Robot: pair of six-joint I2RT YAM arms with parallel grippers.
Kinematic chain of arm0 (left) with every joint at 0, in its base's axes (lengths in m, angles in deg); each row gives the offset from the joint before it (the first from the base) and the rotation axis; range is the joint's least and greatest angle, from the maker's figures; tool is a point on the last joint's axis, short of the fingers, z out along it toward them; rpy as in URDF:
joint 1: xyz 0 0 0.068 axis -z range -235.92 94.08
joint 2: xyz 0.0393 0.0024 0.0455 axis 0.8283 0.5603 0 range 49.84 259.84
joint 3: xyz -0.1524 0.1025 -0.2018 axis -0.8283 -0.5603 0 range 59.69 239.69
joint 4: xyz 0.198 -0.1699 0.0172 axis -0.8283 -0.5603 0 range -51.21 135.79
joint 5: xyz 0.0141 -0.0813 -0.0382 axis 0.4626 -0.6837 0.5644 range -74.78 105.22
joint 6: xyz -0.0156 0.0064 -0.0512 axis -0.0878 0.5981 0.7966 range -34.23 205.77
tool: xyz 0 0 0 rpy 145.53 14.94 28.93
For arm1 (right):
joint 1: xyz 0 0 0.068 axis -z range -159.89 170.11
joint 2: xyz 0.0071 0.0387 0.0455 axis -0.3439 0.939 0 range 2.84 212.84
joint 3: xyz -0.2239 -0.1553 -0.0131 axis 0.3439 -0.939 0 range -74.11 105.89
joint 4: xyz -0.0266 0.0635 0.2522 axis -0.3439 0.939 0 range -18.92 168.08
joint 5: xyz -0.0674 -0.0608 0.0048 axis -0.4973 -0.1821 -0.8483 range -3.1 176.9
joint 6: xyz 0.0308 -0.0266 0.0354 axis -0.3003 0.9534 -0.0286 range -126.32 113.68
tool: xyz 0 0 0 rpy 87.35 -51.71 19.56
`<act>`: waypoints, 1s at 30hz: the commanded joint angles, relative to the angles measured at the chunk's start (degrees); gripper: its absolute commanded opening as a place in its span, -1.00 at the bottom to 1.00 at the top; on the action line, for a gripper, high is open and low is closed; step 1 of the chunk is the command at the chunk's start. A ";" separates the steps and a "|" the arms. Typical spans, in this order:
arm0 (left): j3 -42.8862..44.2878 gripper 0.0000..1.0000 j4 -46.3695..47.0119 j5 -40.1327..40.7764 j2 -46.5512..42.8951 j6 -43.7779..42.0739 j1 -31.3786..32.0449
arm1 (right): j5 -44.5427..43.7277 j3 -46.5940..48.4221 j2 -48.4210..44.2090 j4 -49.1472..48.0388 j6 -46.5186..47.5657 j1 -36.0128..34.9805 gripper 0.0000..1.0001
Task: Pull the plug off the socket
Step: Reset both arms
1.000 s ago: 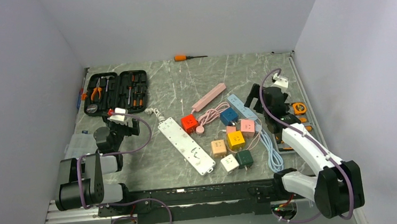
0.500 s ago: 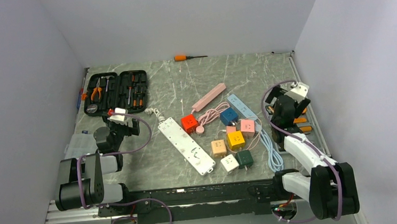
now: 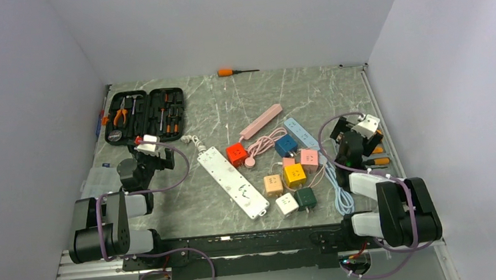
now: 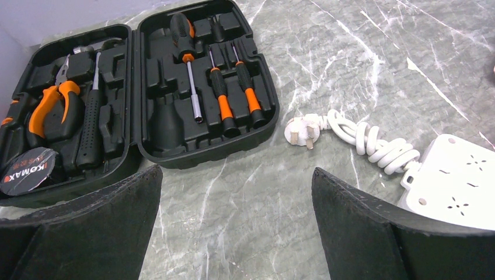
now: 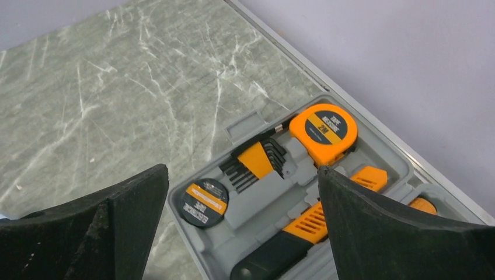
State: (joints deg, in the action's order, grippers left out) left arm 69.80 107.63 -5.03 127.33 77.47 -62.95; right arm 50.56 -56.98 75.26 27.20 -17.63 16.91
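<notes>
In the left wrist view, the left gripper (image 4: 236, 189) is seen with its two black fingers (image 4: 87, 227) spread wide and nothing between them, above a grey marbled table (image 4: 362, 52). An open black plastic tool case (image 4: 146, 99) lies ahead, with orange-handled pliers (image 4: 49, 105) and screwdrivers in it. Just right of the case, a white three-pin plug (image 4: 300, 129) lies loose on the table. It sits at the end of a coiled white cord (image 4: 376, 144) that runs to a long white power strip (image 4: 458, 181).

In the right wrist view, the right gripper (image 5: 242, 192) is likewise held wide apart and empty. A grey plastic tool tray (image 5: 251, 125) is seen below it, holding an orange tape measure (image 5: 323, 131) and a set of black hex keys (image 5: 257, 160).

In the top view, both arms are folded back near their bases. The white strip lies slantwise at mid-table, and its plug, near the tool case, touches no socket. To the right lie a pink power strip (image 3: 261, 121), a pale blue power strip (image 3: 302, 134) and a cluster of coloured cube sockets (image 3: 295, 174). Whether a plug is seated in any of them cannot be told.
</notes>
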 commanded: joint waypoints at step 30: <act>1.32 0.98 2.14 -0.50 -0.30 0.47 0.05 | 14.63 -3.27 12.59 -20.98 5.64 1.62 1.00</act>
State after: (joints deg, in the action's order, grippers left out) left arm 69.80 107.63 -5.03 127.33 77.47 -62.95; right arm 63.02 -60.22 88.66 6.63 -10.44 18.40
